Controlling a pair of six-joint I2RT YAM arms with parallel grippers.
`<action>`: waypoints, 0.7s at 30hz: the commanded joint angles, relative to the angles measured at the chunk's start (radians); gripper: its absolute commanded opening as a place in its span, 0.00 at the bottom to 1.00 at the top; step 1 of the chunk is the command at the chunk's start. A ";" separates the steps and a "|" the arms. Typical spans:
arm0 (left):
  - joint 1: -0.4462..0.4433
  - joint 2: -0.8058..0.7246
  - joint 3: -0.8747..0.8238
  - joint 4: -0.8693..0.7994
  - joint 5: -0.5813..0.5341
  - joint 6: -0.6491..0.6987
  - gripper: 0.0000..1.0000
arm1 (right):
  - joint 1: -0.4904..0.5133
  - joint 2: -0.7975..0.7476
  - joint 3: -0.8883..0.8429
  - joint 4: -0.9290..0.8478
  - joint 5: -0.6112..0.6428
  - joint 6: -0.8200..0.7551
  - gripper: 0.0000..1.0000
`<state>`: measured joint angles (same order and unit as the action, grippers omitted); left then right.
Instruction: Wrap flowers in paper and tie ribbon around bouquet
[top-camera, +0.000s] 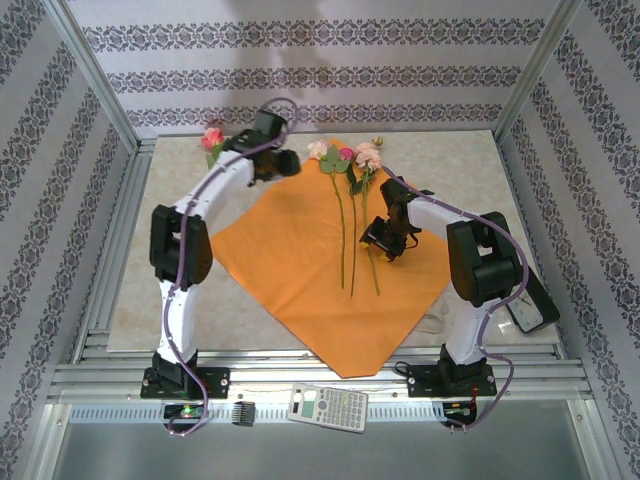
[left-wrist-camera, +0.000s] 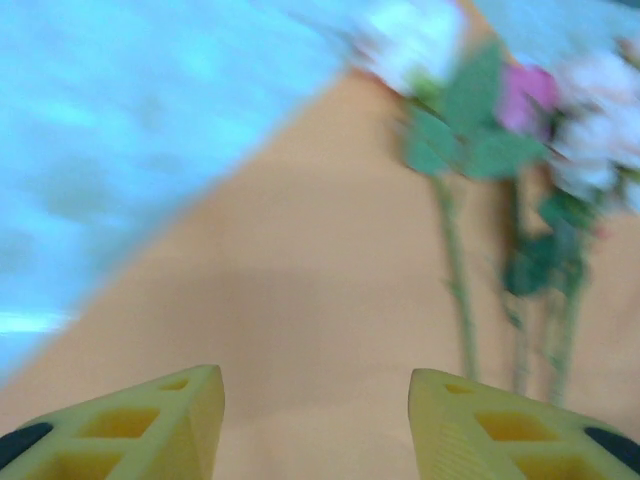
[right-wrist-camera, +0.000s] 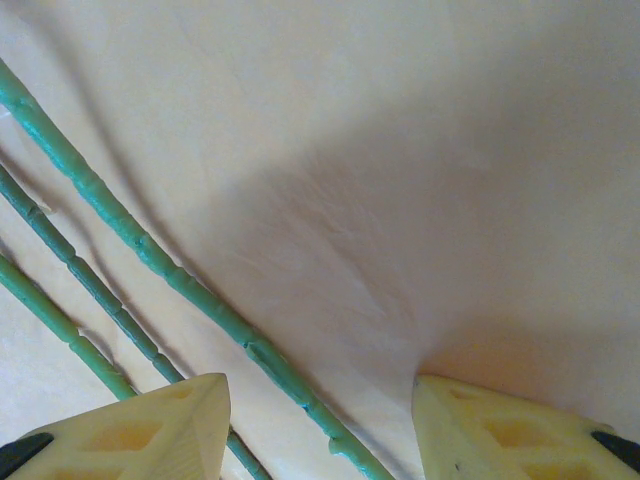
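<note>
The orange paper (top-camera: 290, 250) is spread flat as a diamond on the table (top-camera: 130, 310). Three long-stemmed roses (top-camera: 347, 158) are laid on it, heads at the far corner and stems running toward the middle. One more pink rose (top-camera: 212, 138) lies off the sheet, at the far left of the table. No fold is seen in the paper, so the wrapping is judged not yet begun. The tying is left to do as well, and the ribbon cannot be made out. The left gripper (left-wrist-camera: 315, 400) is held over the paper near its far-left edge, jaws apart and empty. The right gripper (right-wrist-camera: 318, 410) is poised just above the stems, jaws apart, nothing clasped.
</note>
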<state>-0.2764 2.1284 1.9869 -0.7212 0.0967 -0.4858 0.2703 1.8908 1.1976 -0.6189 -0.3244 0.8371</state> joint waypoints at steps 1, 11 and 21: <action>0.102 0.022 -0.014 -0.182 -0.104 0.164 0.51 | 0.005 0.036 0.013 0.008 -0.019 -0.008 0.53; 0.261 0.191 0.037 -0.199 -0.178 0.339 0.57 | 0.009 0.034 0.017 -0.001 -0.016 -0.001 0.53; 0.328 0.324 0.094 -0.114 -0.029 0.334 0.41 | 0.014 0.040 0.052 -0.026 -0.014 0.007 0.53</action>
<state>0.0238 2.3966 2.0525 -0.8429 0.0280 -0.1738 0.2726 1.9053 1.2228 -0.6289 -0.3309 0.8379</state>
